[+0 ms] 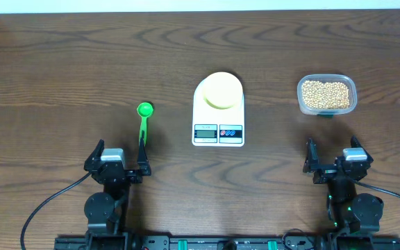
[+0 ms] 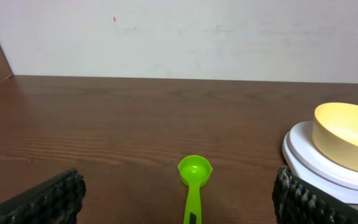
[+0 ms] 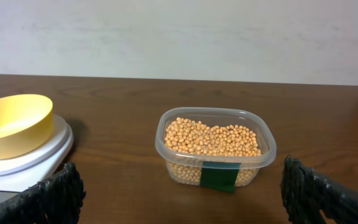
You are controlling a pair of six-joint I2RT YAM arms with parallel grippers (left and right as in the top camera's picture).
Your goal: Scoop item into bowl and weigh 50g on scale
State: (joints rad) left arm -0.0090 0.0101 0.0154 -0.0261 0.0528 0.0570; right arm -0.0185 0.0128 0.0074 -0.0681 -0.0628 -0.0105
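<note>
Left tool (image 1: 119,154) and right tool (image 1: 333,157) stand wide open, empty, at the near tabletop (image 1: 47,69) edge. Scoop (image 1: 143,121) lies before the left, handle toward it for pickup. Beyond, the empty bowl (image 1: 221,90) sits on the scale (image 1: 205,117) for weighing. The beans (image 1: 325,92) lie in the tub (image 1: 353,90), far right.

Display (image 1: 205,130) of the scale (image 1: 218,111), overhead: too small to read; buttons (image 1: 231,130) are mere red and blue specks.
Same scale, wrist views: cut by the right edge and a finger in the left wrist view, and by the left edge and a finger in the right wrist view.
Yellow bowl (image 2: 348,134): right side cut off in the left wrist view; left side cut off in the right wrist view.
Green scoop (image 2: 194,180): handle runs off the bottom edge in the left wrist view; overhead, its near end is possibly tucked under a finger of the left gripper (image 1: 121,151).
Green label (image 3: 220,176) on the tub (image 3: 253,134): no lettering discernible; covers the beans (image 3: 213,138) behind it.
Both wrist views: only the ridged pads (image 2: 48,199) show, cut off at the lower corners.
</note>
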